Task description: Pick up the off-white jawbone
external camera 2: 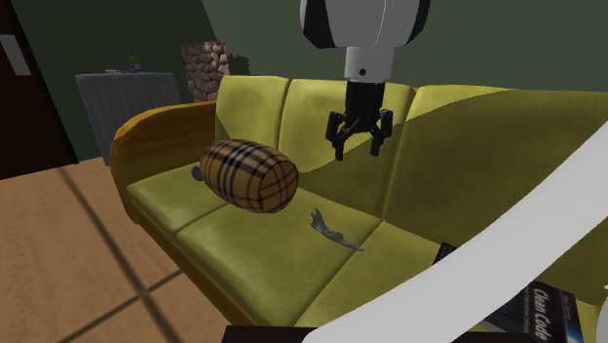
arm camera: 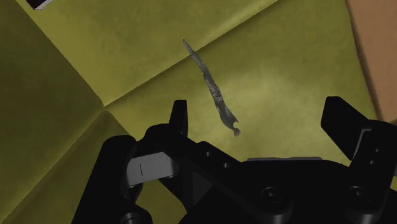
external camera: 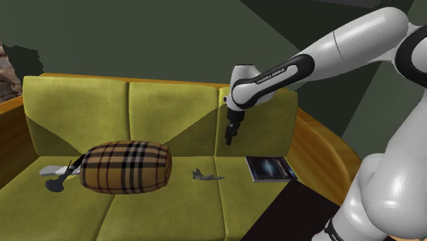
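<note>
All three pictures are rather dim, with dark walls behind and no glare. In the shoulder view the light falls on the left and middle of the yellow-green sofa [external camera: 171, 205], slanted shadow edges cross its backrest, the seat grows darker toward the lower right, and the white arm [external camera: 356, 41] is the brightest surface. In the second exterior view pale light patches with dark stripes lie on the wooden floor [external camera 2: 68, 253] at the lower left

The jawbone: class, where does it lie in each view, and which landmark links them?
Shoulder view: grey jawbone on the yellow-green sofa, right of the plaid cushion.
Second exterior view: jawbone on the sofa, below the gripper.
Wrist view: jawbone just ahead of the open gripper.
Shared landmark: the sofa.
</note>
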`<state>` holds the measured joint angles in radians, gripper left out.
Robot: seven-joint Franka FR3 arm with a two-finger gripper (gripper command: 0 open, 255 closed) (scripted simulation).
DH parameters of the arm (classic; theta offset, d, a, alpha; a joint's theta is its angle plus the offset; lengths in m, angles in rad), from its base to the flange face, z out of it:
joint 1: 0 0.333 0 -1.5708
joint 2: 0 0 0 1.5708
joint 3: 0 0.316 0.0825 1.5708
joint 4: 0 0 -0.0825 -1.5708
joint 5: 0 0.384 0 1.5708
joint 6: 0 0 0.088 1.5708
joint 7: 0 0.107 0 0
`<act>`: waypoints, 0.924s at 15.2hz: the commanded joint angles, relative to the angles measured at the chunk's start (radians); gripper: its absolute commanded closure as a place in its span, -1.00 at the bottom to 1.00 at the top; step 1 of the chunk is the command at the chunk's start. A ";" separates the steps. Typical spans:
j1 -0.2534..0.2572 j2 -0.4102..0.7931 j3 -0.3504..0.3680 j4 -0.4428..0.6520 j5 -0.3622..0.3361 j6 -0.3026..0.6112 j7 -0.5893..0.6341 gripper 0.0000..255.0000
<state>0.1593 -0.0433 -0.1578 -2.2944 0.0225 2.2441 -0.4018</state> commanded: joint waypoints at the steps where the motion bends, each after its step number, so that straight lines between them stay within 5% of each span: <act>1: 0.003 0.084 0.001 0.034 0.004 0.036 -0.045 -1.00; 14: 0.012 0.581 0.050 0.309 -0.035 0.176 -0.233 -1.00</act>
<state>0.1689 0.5001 -0.1114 -2.0074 -0.0054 2.4108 -0.6246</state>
